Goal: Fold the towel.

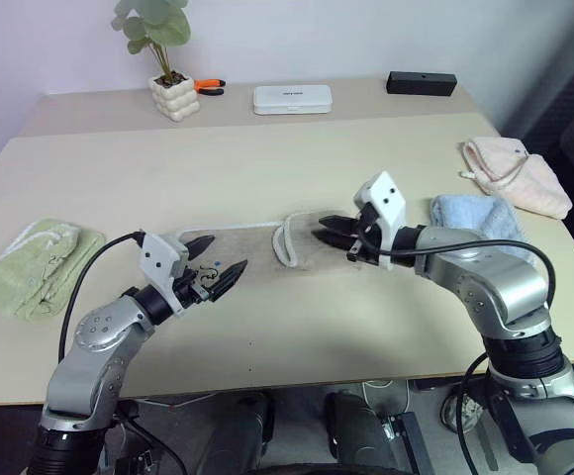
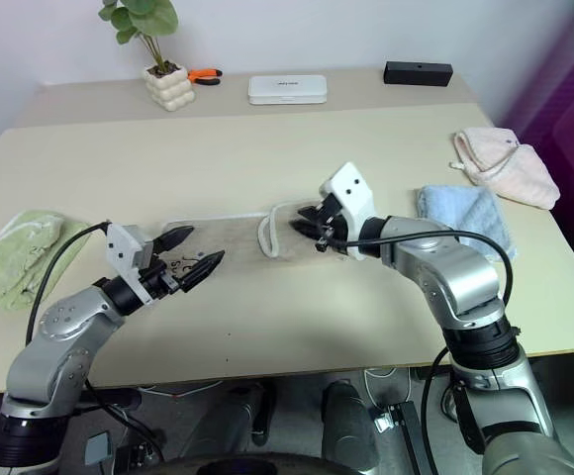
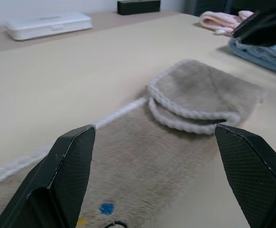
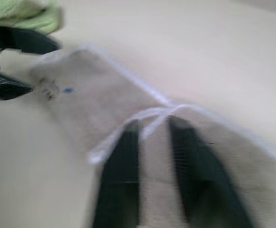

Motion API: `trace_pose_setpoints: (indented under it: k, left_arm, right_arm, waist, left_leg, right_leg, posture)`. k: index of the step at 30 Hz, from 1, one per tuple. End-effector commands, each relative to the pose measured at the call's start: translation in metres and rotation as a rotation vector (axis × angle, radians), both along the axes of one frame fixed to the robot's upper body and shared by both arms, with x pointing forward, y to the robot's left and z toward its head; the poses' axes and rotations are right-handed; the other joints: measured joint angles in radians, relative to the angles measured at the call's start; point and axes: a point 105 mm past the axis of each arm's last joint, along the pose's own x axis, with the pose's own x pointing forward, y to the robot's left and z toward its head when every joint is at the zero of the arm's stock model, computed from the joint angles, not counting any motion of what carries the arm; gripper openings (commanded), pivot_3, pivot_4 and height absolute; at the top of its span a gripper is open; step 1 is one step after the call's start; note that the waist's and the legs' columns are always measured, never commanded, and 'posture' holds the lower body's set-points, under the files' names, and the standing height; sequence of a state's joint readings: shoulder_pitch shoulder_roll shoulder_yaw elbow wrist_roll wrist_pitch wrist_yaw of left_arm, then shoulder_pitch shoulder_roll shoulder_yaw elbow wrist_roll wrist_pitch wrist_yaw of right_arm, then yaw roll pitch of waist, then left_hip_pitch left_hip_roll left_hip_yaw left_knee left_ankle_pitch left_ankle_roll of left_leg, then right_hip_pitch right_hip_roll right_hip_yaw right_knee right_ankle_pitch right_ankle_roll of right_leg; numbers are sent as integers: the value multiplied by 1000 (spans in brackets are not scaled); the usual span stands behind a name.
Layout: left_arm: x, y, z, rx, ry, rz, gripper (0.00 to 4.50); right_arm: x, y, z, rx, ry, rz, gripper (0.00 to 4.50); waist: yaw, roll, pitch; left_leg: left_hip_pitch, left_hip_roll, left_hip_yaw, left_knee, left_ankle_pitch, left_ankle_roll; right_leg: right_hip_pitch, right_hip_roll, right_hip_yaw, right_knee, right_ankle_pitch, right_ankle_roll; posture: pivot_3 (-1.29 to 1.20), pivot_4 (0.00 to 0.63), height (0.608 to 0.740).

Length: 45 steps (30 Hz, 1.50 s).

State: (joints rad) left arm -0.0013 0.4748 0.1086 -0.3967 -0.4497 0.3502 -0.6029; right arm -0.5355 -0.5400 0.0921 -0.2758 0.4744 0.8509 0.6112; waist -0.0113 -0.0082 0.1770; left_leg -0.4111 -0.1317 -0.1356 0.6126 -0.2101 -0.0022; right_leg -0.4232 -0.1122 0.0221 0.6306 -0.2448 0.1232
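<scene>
I have the beige terry towel with white corded edging [image 1: 267,247] lying as a long strip across the middle of the pale wooden surface [image 1: 267,168], between my two arms. Its right end is already turned up and over onto itself: in the left wrist view I see two layers of corded edge stacked where that end curls back toward the middle. So I judge the fold to be under way but not finished.

My right claw [image 1: 329,236] has its black fingers nearly closed above that folded right end of the towel, holding nothing; the right wrist view shows the fingers close together with cloth and white cord beneath and around them. The folded flap is long, covering nearly half of the strip, and the rest of the towel lies flat and single-layered toward my left.

My left claw [image 1: 220,277] stands wide open, holding nothing, poised over the left end of the towel near the small embroidered mark [image 3: 107,209]. I cannot tell whether its lower finger touches the cloth.

What I think is left: grip the left end and fold it over toward the right, line up the corded edges, set it down and let go, then flatten. Three other cloths, a light green one [image 1: 35,262], a light blue one [image 1: 475,216] and a pink one [image 1: 520,176], sit folded on the surface, well clear.
</scene>
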Motion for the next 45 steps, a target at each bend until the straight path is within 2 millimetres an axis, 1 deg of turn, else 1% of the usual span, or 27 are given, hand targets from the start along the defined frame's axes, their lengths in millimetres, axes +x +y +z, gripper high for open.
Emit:
trace_pose_setpoints:
  k: [1, 3, 5, 7, 9, 10, 11, 14, 15, 17, 19, 21, 24, 26, 28, 31, 34, 37, 39, 40, 43, 44, 45]
  left_arm:
    - [-2, 7, 7, -26, -12, 34, 4076]
    - [-4, 9, 6, -50, 0, 55, 4076]
    - [-7, 13, 4, -84, 18, 88, 4076]
    - [-11, 17, 2, -102, 31, 118, 4076]
    - [-17, 21, -2, -110, 49, 152, 4076]
    - [-21, 23, -4, -116, 61, 168, 4076]
    - [-26, 24, -7, -128, 74, 183, 4076]
    - [-37, 27, -14, -188, 133, 231, 4076]
    - [-41, 28, -17, -227, 173, 253, 4076]
    - [-48, 30, -22, -351, 245, 299, 4500]
    - [-54, 30, -26, -444, 313, 332, 4500]
    - [-57, 31, -31, -506, 371, 373, 4500]
    - [-50, 38, -40, -698, 469, 495, 4500]
    - [-45, 42, -47, -791, 527, 554, 4500]
    - [-39, 44, -49, -846, 561, 585, 4500]
    - [-26, 47, -48, -921, 594, 617, 4500]
    - [-13, 49, -49, -959, 625, 638, 4500]
    - [0, 50, -48, -1009, 637, 657, 3696]
    - [6, 48, -46, -1018, 639, 652, 2682]
    - [8, 48, -45, -1023, 638, 650, 2084]
    - [8, 49, -42, -1012, 622, 642, 530]
    - [8, 53, -39, -989, 587, 647, 29]
    - [8, 56, -36, -973, 562, 650, 29]
  right_arm:
    - [15, 4, -3, 2, -38, -31, 43]
    - [20, 11, -19, -63, -51, -15, 43]
    - [21, 20, -41, -104, -25, 15, 43]
    - [18, 26, -61, -158, -12, 52, 43]
    - [15, 28, -74, -195, -12, 75, 43]
    - [16, 29, -75, -205, -25, 77, 43]
    - [18, 29, -70, -201, -55, 68, 43]
    - [29, 29, -41, -103, -107, 39, 43]
    - [29, 31, -29, -80, -137, 56, 278]
    - [24, 37, -7, -84, -242, 141, 845]
    - [13, 44, 6, -114, -336, 240, 1774]
    - [5, 49, 12, -127, -378, 310, 2768]
    - [-4, 56, 16, -139, -424, 377, 4199]
    - [-9, 59, 14, -142, -435, 404, 4199]
    - [-13, 61, 11, -148, -438, 416, 4199]
    - [-16, 62, 7, -162, -447, 423, 4199]
    - [-18, 64, 6, -160, -452, 425, 4199]
    - [-20, 65, 6, -162, -456, 425, 4290]
    - [-20, 66, 4, -170, -458, 425, 4290]
    - [-21, 66, 4, -172, -458, 424, 4290]
    - [-23, 65, 2, -177, -454, 420, 4290]
    - [-23, 64, 1, -179, -452, 418, 4290]
    - [-24, 64, 1, -181, -451, 417, 4290]
  waist:
    - [-1, 0, 0]
    - [-3, 0, 0]
    - [-2, 0, 0]
    - [-1, 0, 0]
    - [-1, 0, 0]
    - [0, 0, 0]
    - [0, 0, 0]
    - [-1, 0, 0]
    - [0, 0, 0]
    - [0, 0, 0]
    - [0, 0, 0]
    - [0, 0, 0]
    - [2, -1, 0]
    - [4, -1, -1]
    - [5, -2, -1]
    - [7, -2, -1]
    - [13, -1, -1]
    - [19, -1, -1]
    - [24, -2, -1]
    - [24, -2, -1]
    - [24, -2, -1]
    - [24, -2, -1]
    - [24, -2, -1]
  left_leg:
    - [0, 0, 0, 0, 0, 0]
    - [0, 0, 0, 0, 0, 0]
    - [0, 0, 0, -1, 0, 0]
    - [0, 0, 0, 0, 0, 0]
    - [0, 0, 0, 0, 0, 0]
    - [0, 0, 0, 0, 0, 0]
    - [0, 0, 0, 0, 0, 0]
    - [1, 0, 0, 0, 0, 0]
    - [1, 0, 0, 0, 0, 0]
    - [1, 0, 0, 0, 0, 0]
    - [1, 0, 0, 0, 0, 0]
    - [1, 1, 0, 0, 0, 0]
    - [1, 1, 0, 0, 0, 0]
    - [1, 1, -1, 1, 0, -1]
    - [1, 1, -1, 2, 0, -1]
    - [2, 1, -1, 1, 0, -1]
    - [2, 1, 0, 2, 0, -1]
    - [3, 1, 0, 1, 0, -1]
    - [3, 1, 0, 1, 0, -1]
    - [2, 1, 0, 1, 0, -1]
    - [2, 1, 0, 1, 0, -1]
    - [2, 1, 0, 1, 0, -1]
    - [2, 1, 0, 1, 0, -1]
  right_leg:
    - [0, 0, 0, 0, 0, 0]
    - [0, 0, 0, 0, 0, 0]
    - [-1, 0, 0, 0, 0, 0]
    - [-1, 0, 0, 0, 0, 0]
    - [-1, 0, 0, 0, 0, 0]
    - [-1, 0, 0, 0, 0, 0]
    - [-1, 0, 0, 0, 0, 0]
    - [0, 0, 1, 0, 0, 0]
    - [0, 1, 1, 0, 0, 0]
    - [0, 1, 1, 1, 0, -1]
    - [0, 1, 1, 0, 0, 0]
    - [0, 1, 0, 0, 0, 0]
    - [1, 1, 0, 0, 0, 0]
    - [2, 1, 0, 0, 0, 0]
    - [2, 1, 0, 0, 0, 0]
    - [2, 1, 0, 0, 0, 0]
    - [3, 1, 0, 1, 0, -1]
    - [3, 3, 0, 1, 1, -1]
    - [3, 3, 0, 0, 1, -1]
    - [3, 3, 0, 0, 1, -1]
    - [3, 4, 0, 0, 1, -1]
    - [3, 4, 0, 0, 1, -1]
    - [3, 4, 0, 0, 1, -1]
  posture:
    - [0, 150, 740]
    - [0, 150, 740]
    - [0, 150, 740]
    - [0, 150, 740]
    - [0, 150, 740]
    - [0, 150, 740]
    - [0, 150, 740]
    - [0, 150, 740]
    - [0, 150, 740]
    - [0, 150, 740]
    - [0, 150, 740]
    - [0, 150, 740]
    - [0, 150, 740]
    - [0, 150, 740]
    - [0, 150, 740]
    - [0, 150, 740]
    - [0, 150, 740]
    - [0, 150, 740]
    - [0, 150, 740]
    - [0, 150, 740]
    - [0, 150, 740]
    - [0, 150, 740]
    - [0, 150, 740]
